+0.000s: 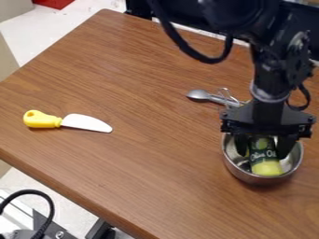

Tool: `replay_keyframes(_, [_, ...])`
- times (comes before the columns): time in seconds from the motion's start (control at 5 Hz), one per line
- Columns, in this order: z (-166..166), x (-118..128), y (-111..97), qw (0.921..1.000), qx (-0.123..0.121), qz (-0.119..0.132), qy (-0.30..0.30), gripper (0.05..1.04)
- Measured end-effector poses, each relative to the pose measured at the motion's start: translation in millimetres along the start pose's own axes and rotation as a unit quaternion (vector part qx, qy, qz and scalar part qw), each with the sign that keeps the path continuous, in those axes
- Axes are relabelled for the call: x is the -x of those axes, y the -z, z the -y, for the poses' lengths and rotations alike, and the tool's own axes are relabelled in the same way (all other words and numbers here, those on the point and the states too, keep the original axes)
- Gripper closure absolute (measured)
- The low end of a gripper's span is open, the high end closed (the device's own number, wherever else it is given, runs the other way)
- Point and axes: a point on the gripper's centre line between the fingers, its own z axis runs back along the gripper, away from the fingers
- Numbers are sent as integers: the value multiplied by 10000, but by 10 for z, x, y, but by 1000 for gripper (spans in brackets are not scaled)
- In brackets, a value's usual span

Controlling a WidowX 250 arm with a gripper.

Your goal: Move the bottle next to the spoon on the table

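The bottle (265,161) is yellow with a dark label

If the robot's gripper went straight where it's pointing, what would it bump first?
Probably the inside of the metal bowl. The gripper points down into it, right at the bottle, but how deep is hard to tell.

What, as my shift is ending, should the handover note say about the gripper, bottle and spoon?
Gripper: down at the bottle; I can't tell whether it has a grip.
Bottle: in the metal bowl, yellow end toward the camera.
Spoon: on the table, beyond the bowl and to its left in the picture.
Done: gripper is at the bottle.
Left: secure the bottle, lift it out, set it beside the spoon.
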Motion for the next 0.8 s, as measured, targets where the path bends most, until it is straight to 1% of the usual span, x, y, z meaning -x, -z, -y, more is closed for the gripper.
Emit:
replay_keyframes(0.2, [17,1,13,10000,62,-15,12,448])
replay_keyframes(0.4, [16,-10,18,10000,59,19,50,448])
replay_keyframes(0.6, [7,5,7,10000,26,-34,61,448])
replay_keyframes(0.8, [-33,22,-34,9999,57,-139,-20,448])
